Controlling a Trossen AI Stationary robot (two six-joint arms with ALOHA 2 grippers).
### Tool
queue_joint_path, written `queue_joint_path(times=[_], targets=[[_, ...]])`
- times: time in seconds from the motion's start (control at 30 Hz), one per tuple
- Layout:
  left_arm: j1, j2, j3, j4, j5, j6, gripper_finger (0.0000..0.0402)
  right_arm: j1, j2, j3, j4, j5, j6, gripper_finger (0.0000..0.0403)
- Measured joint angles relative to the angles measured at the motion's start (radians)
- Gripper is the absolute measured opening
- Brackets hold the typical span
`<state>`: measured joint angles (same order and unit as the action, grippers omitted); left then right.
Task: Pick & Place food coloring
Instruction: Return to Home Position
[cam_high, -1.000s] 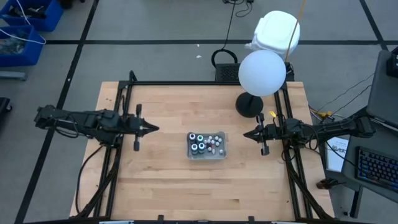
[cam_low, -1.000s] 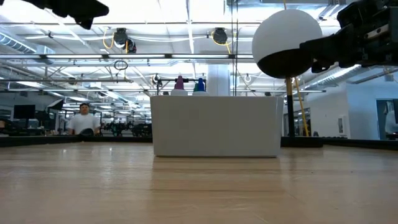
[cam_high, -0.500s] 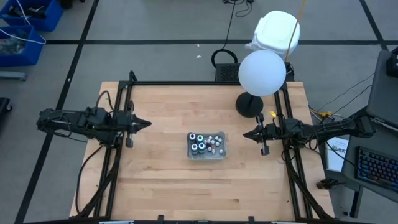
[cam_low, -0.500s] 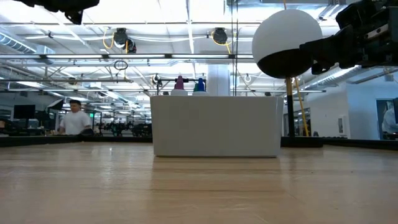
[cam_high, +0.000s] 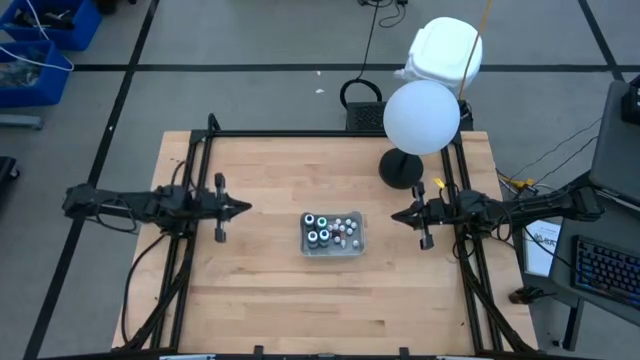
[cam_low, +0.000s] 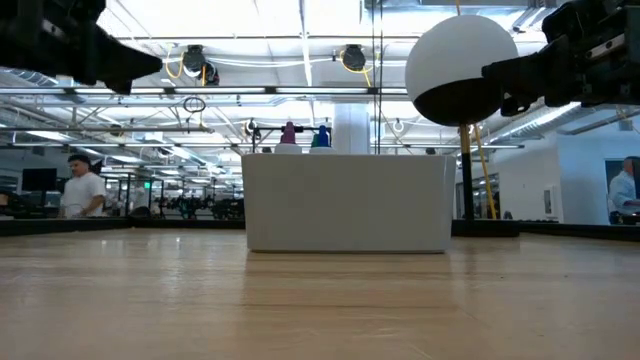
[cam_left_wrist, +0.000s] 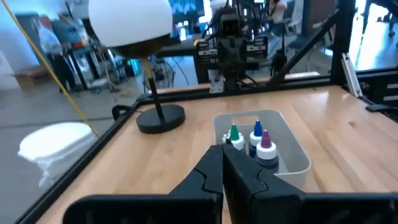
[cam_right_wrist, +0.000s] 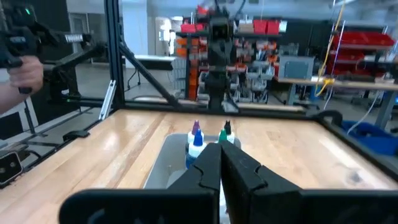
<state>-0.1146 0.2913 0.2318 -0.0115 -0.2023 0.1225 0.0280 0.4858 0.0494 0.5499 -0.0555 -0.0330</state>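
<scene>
The food coloring bottles (cam_high: 312, 237) stood inside the small tray (cam_high: 358, 247) near the middle of the wooden table (cam_high: 260, 290), and neither arm was touching them. The left gripper (cam_high: 245, 208) hung over the table's left side, pointing toward the tray and well apart from it. The right gripper (cam_high: 394, 217) faced it from the opposite side, a little nearer to the tray but clear of its rim. So the tray sat between the two tips, on roughly the same line.

Both sets of fingers were pressed together with only a thin seam between them, and neither held anything. Each wrist view looked past those closed fingers (cam_left_wrist: 222, 169) at the tray beyond.

From above I counted four dark bottles with round whitish tops, packed two by two in the tray's left half. The right half held smaller pieces with reddish and pale tops, too small for me to count. From the wrist side, three pointed caps stood up above the tray wall: one green (cam_left_wrist: 234, 132), one blue (cam_left_wrist: 257, 129), one purple (cam_left_wrist: 266, 139).

There was one tray and two arms, and one globe lamp (cam_high: 421, 117) on a black base at the table's far right corner.
</scene>
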Motion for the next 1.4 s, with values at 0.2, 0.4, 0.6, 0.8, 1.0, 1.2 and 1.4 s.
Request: queue_joint_path(times=[0.2,0.4,0.6,0.8,1.0,1.2,1.4], targets=[[0.013,-0.120,-0.147,0.125,0.019,0.027,0.0005,0.000,-0.002,-0.003,0.023,-0.016,-0.031,0.0000],[0.014,-0.202,-0.222,0.086,0.024,0.015,0.0005,-0.003,-0.001,-0.035,0.072,-0.023,-0.043,0.0000],[0.014,-0.201,-0.222,0.090,0.058,0.043,0.0005,-0.007,0.004,-0.035,0.067,-0.022,-0.070,0.0000],[0.015,-0.192,-0.219,0.042,0.108,0.037,0.0003,-0.009,0.044,-0.035,-0.004,0.005,-0.066,0.0000],[0.015,-0.186,-0.219,0.034,0.119,0.033,0.0008,-0.010,0.118,-0.035,-0.016,0.065,-0.040,0.0000],[0.015,-0.187,-0.219,0.030,0.124,0.032,0.0009,-0.010,0.191,-0.035,0.097,0.054,-0.039,0.0000],[0.015,-0.187,-0.219,0.029,0.124,0.044,0.0004,-0.010,0.162,-0.035,0.142,0.055,-0.058,0.0000]])
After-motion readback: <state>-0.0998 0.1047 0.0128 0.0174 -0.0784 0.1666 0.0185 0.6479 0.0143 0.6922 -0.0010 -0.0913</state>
